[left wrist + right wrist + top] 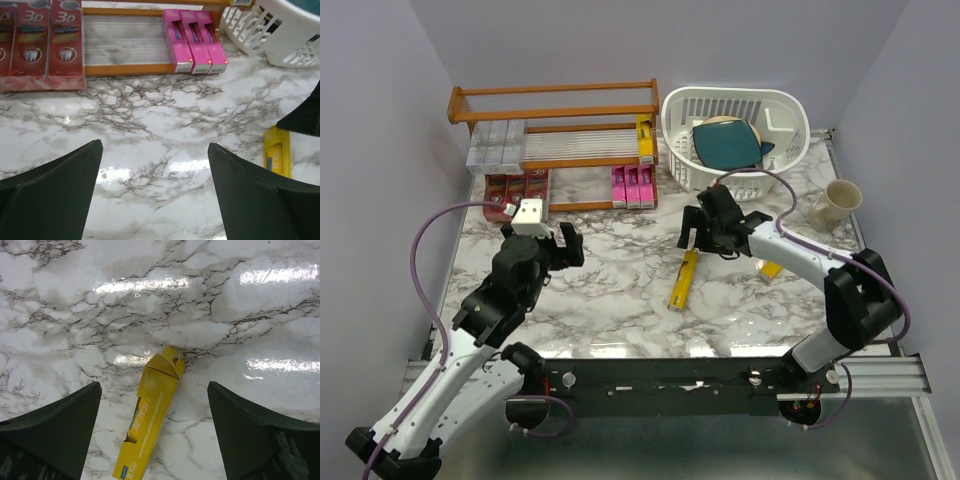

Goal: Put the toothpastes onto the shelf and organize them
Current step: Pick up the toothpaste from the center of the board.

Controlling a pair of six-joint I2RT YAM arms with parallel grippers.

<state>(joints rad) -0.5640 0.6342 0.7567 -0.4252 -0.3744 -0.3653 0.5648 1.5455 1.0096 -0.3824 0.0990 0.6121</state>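
My right end effector [153,385] is spread wide, poised over a yellow toothpaste carton [150,420] lying flat on the marble worktop [240,305]. My left end effector [155,145] is spread too and pinching nothing. It faces the shelf [150,69], where pink cartons [195,42] and red cartons [47,45] lie on the lower tier.

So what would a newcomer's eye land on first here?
Probably the yellow carton lying loose in the middle of the marble table, with the right gripper open close by it. Next comes the orange shelf at the back left, with red cartons and pink cartons lined up at its lower tier, and the white basket beside it.
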